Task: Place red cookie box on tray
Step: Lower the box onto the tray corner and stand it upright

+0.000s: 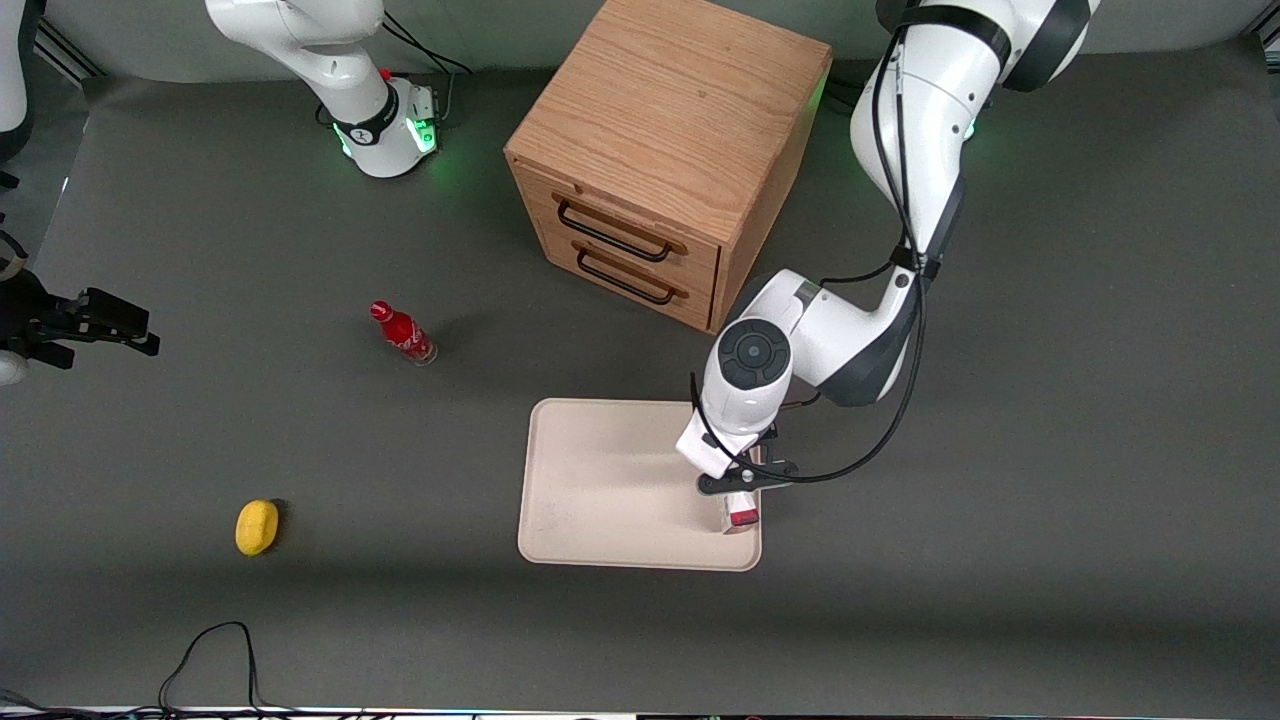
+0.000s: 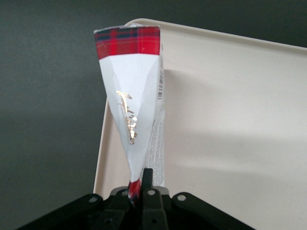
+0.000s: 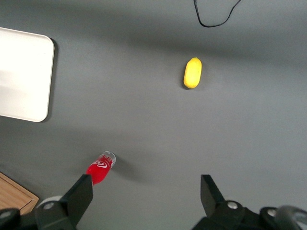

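Note:
The red cookie box [image 2: 134,96] is gripped by one end, its narrow white edge with a red tartan band facing the wrist camera. My left gripper [image 2: 139,184] is shut on its red lower end. In the front view the gripper [image 1: 745,487] hangs over the tray's edge at the working arm's end, near the corner closest to the camera, and only a small part of the box [image 1: 741,516] shows under it. The cream tray [image 1: 600,480] lies flat on the grey table, and its bare surface [image 2: 230,124] spreads beside the box. Whether the box touches the tray cannot be told.
A wooden two-drawer cabinet [image 1: 660,150] stands farther from the camera than the tray. A small red bottle [image 1: 403,333] and a yellow object [image 1: 257,526] lie toward the parked arm's end. A black cable [image 1: 215,650] loops near the table's front edge.

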